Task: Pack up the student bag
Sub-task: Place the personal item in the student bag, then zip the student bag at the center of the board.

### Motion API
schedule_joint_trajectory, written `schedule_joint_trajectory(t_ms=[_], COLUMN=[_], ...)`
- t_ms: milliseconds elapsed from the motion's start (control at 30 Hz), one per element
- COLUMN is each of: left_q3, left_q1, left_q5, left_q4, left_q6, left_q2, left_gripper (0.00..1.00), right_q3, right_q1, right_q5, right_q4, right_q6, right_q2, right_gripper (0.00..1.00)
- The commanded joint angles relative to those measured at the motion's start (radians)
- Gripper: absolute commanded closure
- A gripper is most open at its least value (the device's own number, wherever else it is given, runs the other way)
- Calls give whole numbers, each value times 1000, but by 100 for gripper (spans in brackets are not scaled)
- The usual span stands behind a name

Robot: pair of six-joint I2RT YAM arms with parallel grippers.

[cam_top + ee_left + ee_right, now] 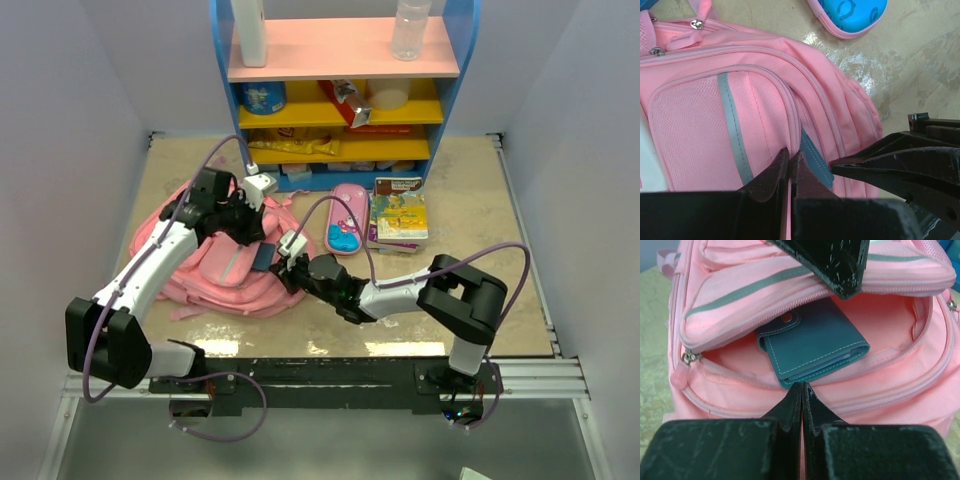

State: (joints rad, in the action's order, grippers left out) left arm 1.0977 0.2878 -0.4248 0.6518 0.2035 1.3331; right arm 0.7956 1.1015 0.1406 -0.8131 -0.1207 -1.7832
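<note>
The student bag (pixel 200 280) lies flat on the table, pink with grey strips (pixel 695 125). My left gripper (pixel 253 230) is shut on the edge of its front pocket flap (pixel 791 156) and holds the flap up. A teal wallet (pixel 815 345) lies half inside the open pocket (pixel 264 257), its snap tab showing. My right gripper (pixel 803 386) is shut with nothing between its jaws, the tips touching the wallet's near corner (pixel 281 268). A left finger (pixel 835 260) shows above the pocket mouth. The right fingers (pixel 875 162) reach in beside the wallet's edge (pixel 816 162).
A pink-and-blue pencil case (pixel 345 232) lies right of the bag, with a colourful book (pixel 398 215) beside it. Behind them stands a blue, yellow and pink shelf unit (pixel 340 90) holding bottles, a tin and packets. White walls close in on both sides.
</note>
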Motion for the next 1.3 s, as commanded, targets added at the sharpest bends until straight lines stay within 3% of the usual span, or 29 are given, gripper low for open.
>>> schedule_joint_trajectory(t_ms=[0,300,533,600,633,667,800,867,1000,1033,1133,1267], left_q3=[25,1,-21,-28,-33,-35,-16,5,34,40,39,36], left_q1=[1,-1,1,-1,-1,-1,-1,-1,-1,-1,-1,-1], left_q5=[-107,-111,-88,-69,-54,-46,-57,-68,-52,-46,-31,-34], left_q4=[-64,-69,-104,-121,-139,-147,-162,-165,-173,-176,-190,-199], left_q6=[27,22,10,1,-1,-9,-30,-39,-49,-53,-59,-65], left_q2=[-55,-71,-72,-63,-49,-42,23,41,83,84,81,77], left_gripper=[100,100,100,100,100,100,83,81,82,83,85,86], right_q3=[73,177,51,-13,-36,-59,-130,-130,-78,-70,-24,57], right_q1=[-6,-22,-32,-32,-31,-31,10,81,196,222,248,264], right_q5=[13,40,106,114,108,96,71,83,97,102,123,217], right_q4=[-83,-110,-179,-173,-172,-169,-86,-61,-1,-6,15,64], right_q6=[-27,-86,-90,-73,-71,-69,-66,-53,-63,-80,-109,-154], right_q2=[-21,-128,-15,53,115,143,235,242,176,162,113,44], right_gripper=[100,100,100,90,76,70,60,55,45,36,27,24])
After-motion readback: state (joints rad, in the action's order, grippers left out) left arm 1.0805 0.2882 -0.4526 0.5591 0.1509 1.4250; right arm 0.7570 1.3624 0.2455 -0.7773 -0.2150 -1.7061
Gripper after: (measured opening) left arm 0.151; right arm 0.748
